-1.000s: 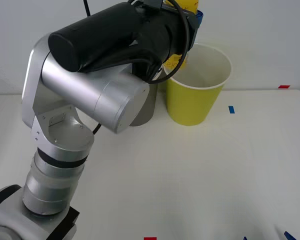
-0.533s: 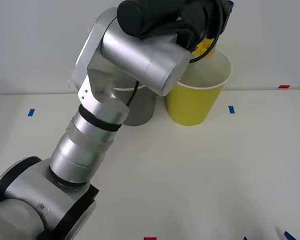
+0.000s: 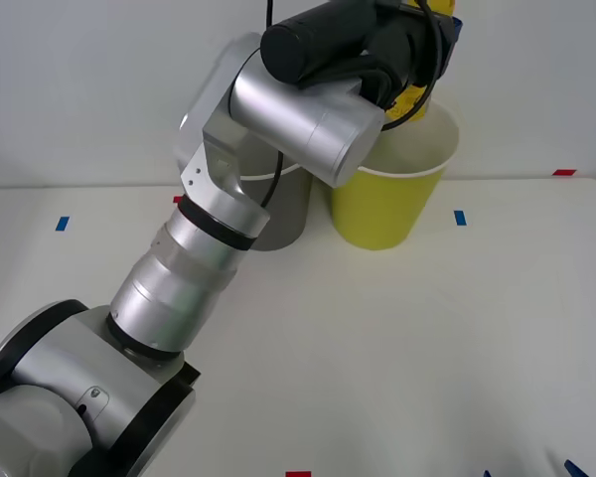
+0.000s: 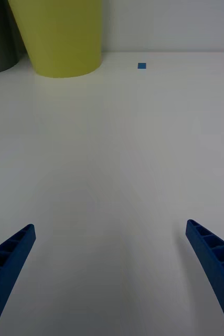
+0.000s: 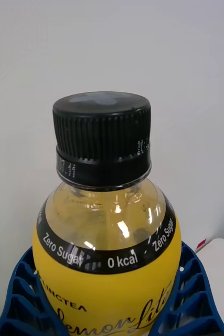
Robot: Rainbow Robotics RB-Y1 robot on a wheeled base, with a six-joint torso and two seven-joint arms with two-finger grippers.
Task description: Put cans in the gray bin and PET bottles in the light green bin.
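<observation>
A: Front view: left gripper (image 3: 429, 25) is up over the light green bin (image 3: 389, 199), by its far rim. Status?
B: Clamped on the yellow PET bottle (image 5: 107, 252), blue fingers (image 5: 188, 299) hugging both sides of the body (black cap (image 5: 102, 137) points up, label reads "Zero Sugar 0 kcal").
A: Gray bin (image 3: 278, 214)?
B: Below the left forearm, touching or just beside the green one, mostly hidden by the arm.
A: Right gripper (image 4: 112, 262)?
B: Fingers spread wide, nothing between them, low over the white table (image 4: 122, 157). Both bins sit well ahead of it, blue tape mark (image 4: 141, 65) near the green one.
</observation>
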